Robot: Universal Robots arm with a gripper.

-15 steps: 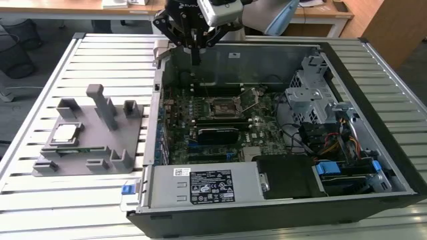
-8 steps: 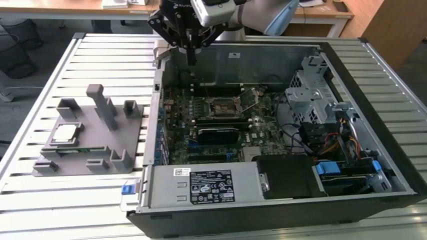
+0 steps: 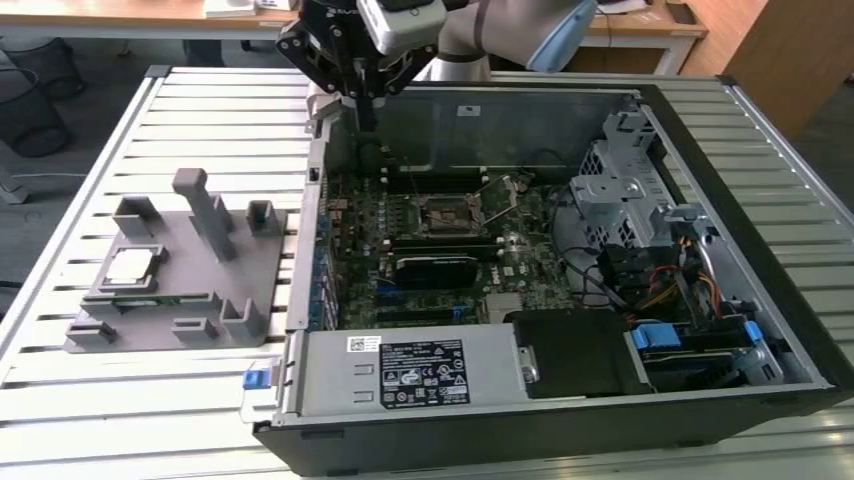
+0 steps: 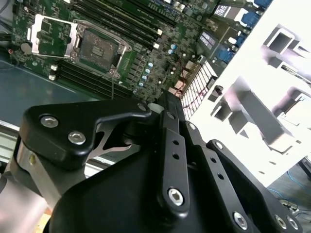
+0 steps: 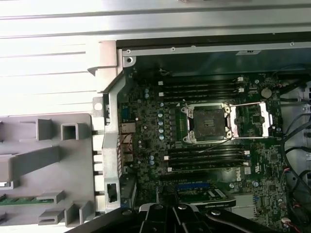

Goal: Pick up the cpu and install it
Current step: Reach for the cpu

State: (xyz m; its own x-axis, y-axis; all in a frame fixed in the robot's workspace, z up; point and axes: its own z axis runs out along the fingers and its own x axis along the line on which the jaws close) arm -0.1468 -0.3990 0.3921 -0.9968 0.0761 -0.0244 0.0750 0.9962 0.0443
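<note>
On the slatted metal table (image 3: 80, 400), toward its edge at the exterior view's left, stands a grey plastic fixture (image 3: 200, 285) with upright posts. The cpu (image 3: 130, 265) lies flat in a square recess on the fixture's left part, pale metal top up, well apart from the gripper. Just in front of it a thin green strip (image 3: 134, 298) lies in a slot of the same fixture.

To the right of the fixture, and just beside it, an open computer case (image 3: 694, 130) lies on its side and covers the middle and right of the table. The gripper (image 3: 363, 118) hangs above the case's far left corner, pointing down. Its claw is narrow: the fingers (image 3: 362, 105) come together into one dark stem with no gap to be seen, and they hold nothing.

Inside the case the green motherboard (image 3: 354, 250) lies flat. The cpu socket (image 3: 447, 212) sits near the board's middle. In the first wrist view the socket (image 5: 209, 124) is bare and its metal frame (image 5: 252, 119) is swung open beside it. A black block (image 3: 434, 268) lies just nearer than the socket. A silver power supply (image 3: 400, 370) fills the case's near edge. At the case's right side are a grey metal drive cage (image 3: 617, 185) and, nearer, a bundle of coloured cables (image 3: 667, 290).
</note>
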